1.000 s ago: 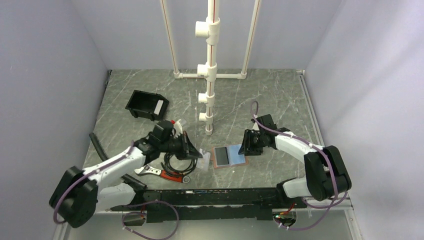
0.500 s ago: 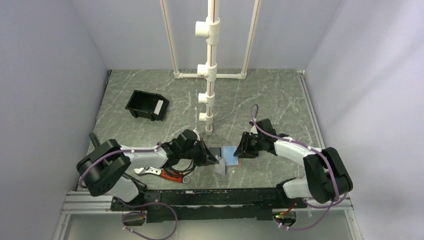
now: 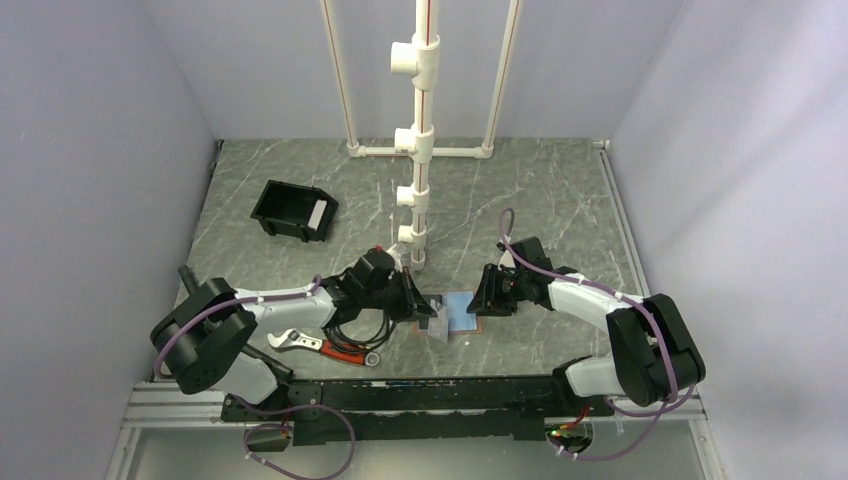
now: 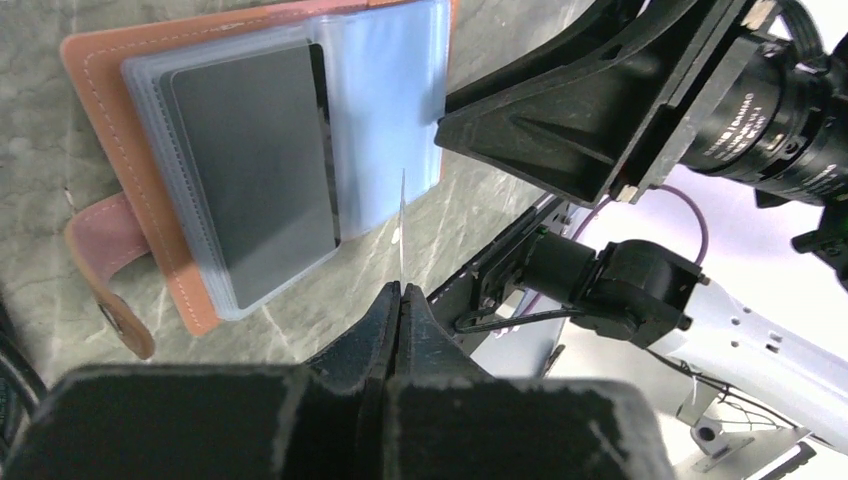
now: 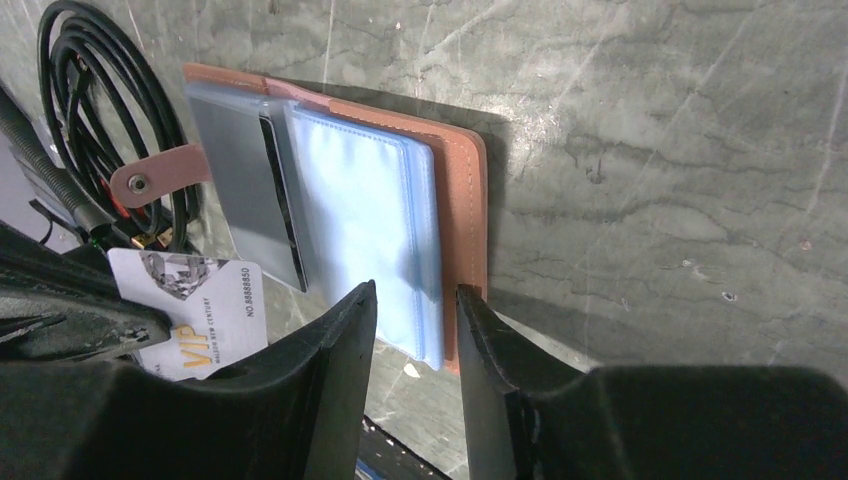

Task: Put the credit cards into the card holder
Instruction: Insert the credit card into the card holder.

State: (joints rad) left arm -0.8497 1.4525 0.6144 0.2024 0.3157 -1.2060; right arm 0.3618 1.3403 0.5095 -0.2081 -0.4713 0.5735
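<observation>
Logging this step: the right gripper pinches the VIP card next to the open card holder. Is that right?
No. The left gripper pinches the VIP card next to the open card holder; the left wrist view shows it shut on the card's edge. The right gripper holds the card holder's edge.

We've swung our left gripper (image 4: pixel 400 292) right, bringing its card (image 5: pixel 200 305) to the wallet's (image 5: pixel 462 200) near-left corner; our right gripper (image 5: pixel 415 292) edged closer.

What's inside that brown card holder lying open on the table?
Stacked clear plastic sleeves fill the card holder. A dark grey card sits in the top sleeve on one half. The pale blue sleeves on the other half look empty. The stack hides any cards in the lower sleeves.
</observation>
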